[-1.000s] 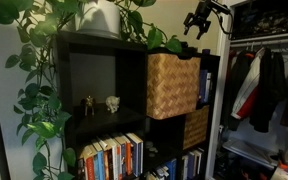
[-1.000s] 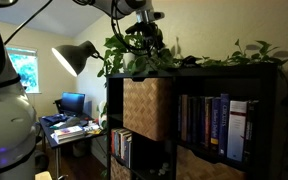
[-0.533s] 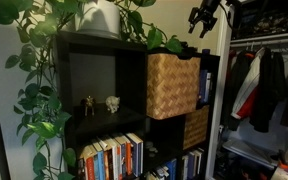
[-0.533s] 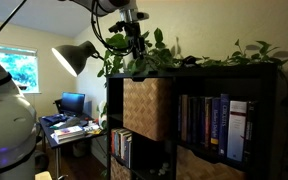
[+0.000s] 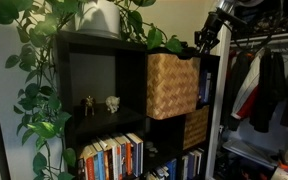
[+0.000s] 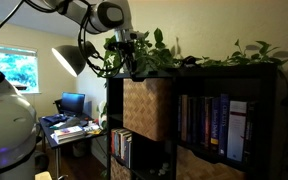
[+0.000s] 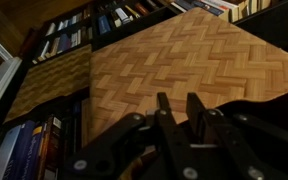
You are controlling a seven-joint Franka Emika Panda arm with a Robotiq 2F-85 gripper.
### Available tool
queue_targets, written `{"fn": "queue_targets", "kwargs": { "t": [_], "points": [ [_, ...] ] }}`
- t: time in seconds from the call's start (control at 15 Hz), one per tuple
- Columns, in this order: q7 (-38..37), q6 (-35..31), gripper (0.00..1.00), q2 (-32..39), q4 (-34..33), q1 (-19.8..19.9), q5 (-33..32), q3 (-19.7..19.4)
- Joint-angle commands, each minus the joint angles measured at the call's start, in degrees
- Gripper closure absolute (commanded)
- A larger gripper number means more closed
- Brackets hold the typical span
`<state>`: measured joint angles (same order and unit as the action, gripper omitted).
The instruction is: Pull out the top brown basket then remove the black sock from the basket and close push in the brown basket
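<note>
The top brown basket [image 5: 172,85] [image 6: 147,108] sits in its upper shelf cubby in both exterior views, its front a little proud of the shelf. In the wrist view its tan weave [image 7: 184,60] fills much of the frame. My gripper [image 5: 201,42] [image 6: 127,55] hangs at the basket's upper front corner, just under the shelf top. Its fingers [image 7: 178,98] stand close together with a narrow gap, and only weave shows between them. The black sock is hidden.
A darker woven basket [image 5: 195,128] [image 7: 49,85] sits one cubby lower. Books [image 5: 112,157] [image 6: 214,122] fill neighbouring cubbies. A trailing plant [image 5: 99,18] covers the shelf top. Clothes [image 5: 264,85] hang beside the shelf, and a desk lamp [image 6: 76,58] stands nearby.
The gripper has dropped from above the shelf top to the basket's upper front corner. Its jaws have narrowed from wide open to a slim gap.
</note>
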<state>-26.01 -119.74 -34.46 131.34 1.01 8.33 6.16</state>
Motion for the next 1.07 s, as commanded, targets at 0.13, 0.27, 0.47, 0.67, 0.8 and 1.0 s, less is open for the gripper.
{"fn": "queue_targets", "kwargs": {
  "t": [0.13,0.27,0.47,0.67,0.8,1.0],
  "points": [
    [-0.88,-16.14,0.99,-1.42,10.12,0.17,3.23,0.64],
    [-0.66,-20.22,0.97,-0.72,12.01,-0.10,4.09,0.72],
    [-0.54,-24.94,0.95,0.18,14.06,-0.15,4.37,1.22],
    [-0.23,-30.08,0.95,1.07,15.34,-0.08,3.92,1.84],
    [0.46,-33.57,0.96,2.22,15.68,-0.38,4.03,1.83],
    [0.77,-36.90,0.96,4.34,15.27,-0.45,4.04,1.90]
  ]
}}
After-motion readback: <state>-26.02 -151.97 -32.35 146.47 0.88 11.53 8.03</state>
